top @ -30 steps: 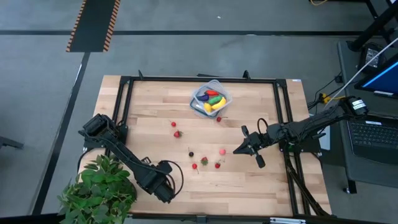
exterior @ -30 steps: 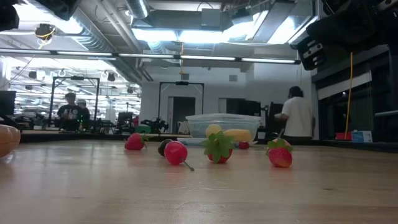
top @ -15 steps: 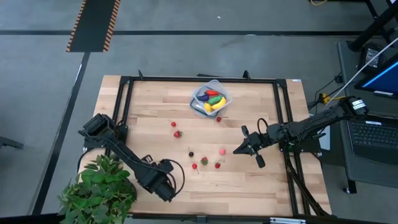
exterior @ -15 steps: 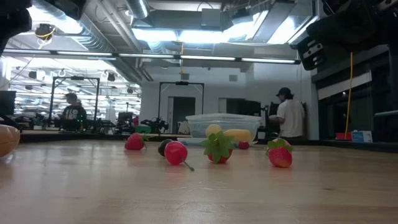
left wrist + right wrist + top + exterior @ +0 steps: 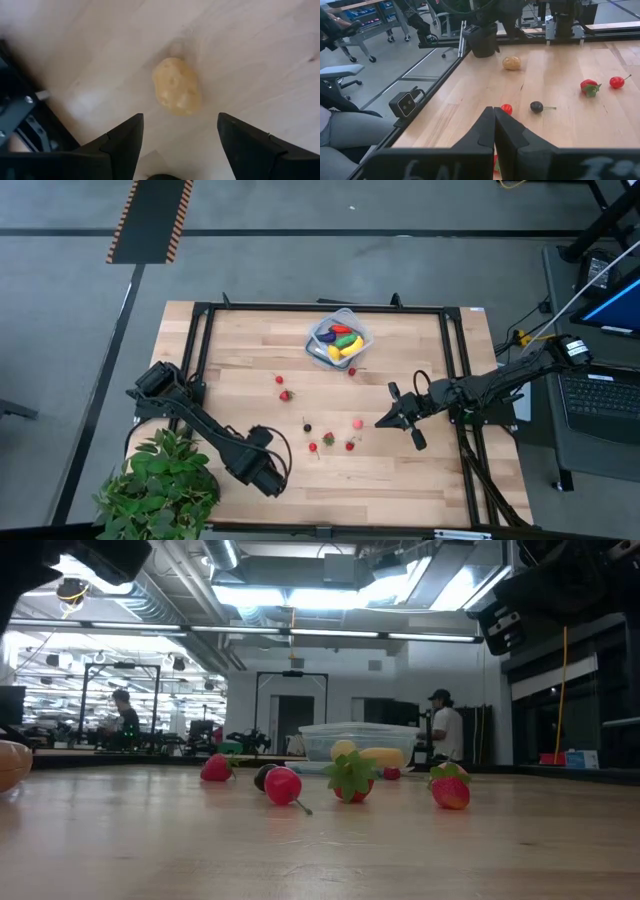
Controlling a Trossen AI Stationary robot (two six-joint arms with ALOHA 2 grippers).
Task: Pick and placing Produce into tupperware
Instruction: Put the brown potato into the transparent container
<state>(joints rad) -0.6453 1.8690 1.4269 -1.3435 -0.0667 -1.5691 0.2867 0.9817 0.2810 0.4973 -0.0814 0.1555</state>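
Pale wooden planks make up your counter (image 5: 400,470), framed by black rails, with a bushy green potted plant (image 5: 160,485) crowding its near left corner. Toward the far edge sits the small clear bluish-grey square plastic tupperware (image 5: 339,338), already holding a yellow piece, a green one and a red one, so part of the job looks done. Loose on the boards between the two arms lie the little red berries and one dark berry (image 5: 307,427), well apart from the container and waiting their turn.

Your left pincer (image 5: 268,477) hangs low over the near left part of the counter, beside the plant, its fingers spread wide and holding nothing. The spread makes sense: a tan lumpy potato-like toy (image 5: 177,92) lies on the wood just ahead of the fingers, lined up with the gap between them, which reads as an approach to pick it.

Your right pincer (image 5: 392,416) waits at the right of the berries, fingers pressed together and empty.

Only the left wrist view shows the potato squarely; from above the arm hides it. The right wrist view catches it farther off (image 5: 511,63), near the black frame. The low view alone shows the berries standing in profile (image 5: 283,785) before the container (image 5: 362,741), and people in the room behind.
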